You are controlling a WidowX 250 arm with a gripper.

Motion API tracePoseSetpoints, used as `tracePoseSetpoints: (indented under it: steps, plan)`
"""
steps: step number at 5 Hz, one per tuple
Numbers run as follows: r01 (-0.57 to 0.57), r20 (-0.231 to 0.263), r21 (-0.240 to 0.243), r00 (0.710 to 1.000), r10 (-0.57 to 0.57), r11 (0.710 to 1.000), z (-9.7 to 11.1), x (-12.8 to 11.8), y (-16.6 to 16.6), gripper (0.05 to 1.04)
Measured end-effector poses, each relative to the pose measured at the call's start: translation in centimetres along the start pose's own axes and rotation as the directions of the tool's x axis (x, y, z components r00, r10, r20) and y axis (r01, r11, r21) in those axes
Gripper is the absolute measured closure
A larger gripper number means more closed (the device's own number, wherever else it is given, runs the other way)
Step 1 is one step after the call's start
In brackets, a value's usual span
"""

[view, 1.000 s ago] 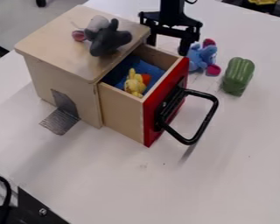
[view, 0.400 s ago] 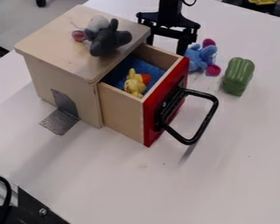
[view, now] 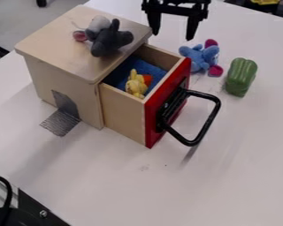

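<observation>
Drawn back, the gripper (view: 173,35) hangs near the blue plush (view: 198,56), jaws wide apart.

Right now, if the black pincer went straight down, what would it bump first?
The pincer would probably meet the blue-and-pink plush toy, or the white table beside it; depth is unclear.

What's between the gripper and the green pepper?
The blue toy, seen in the camera view: below and right of the gripper, left of the green pepper.
</observation>
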State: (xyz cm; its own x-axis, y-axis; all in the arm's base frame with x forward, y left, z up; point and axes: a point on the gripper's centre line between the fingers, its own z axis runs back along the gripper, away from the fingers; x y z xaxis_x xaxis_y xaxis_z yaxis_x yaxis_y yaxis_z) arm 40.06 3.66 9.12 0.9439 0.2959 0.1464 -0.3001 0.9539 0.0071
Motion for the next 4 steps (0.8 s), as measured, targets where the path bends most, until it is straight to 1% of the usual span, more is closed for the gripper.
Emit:
tracePoseSetpoints:
  steps: [2,3,4]
  plan:
    - [0.030,-0.001,-0.014,1.000,-0.030,0.999,-0.3,-0.8,-2.4,0.085]
    - [0.054,0.000,-0.011,0.999,-0.054,0.998,-0.7,-1.2,-3.4,0.085]
    - [0.086,-0.019,0.015,0.996,-0.086,0.996,-2.3,-1.7,-4.1,0.085]
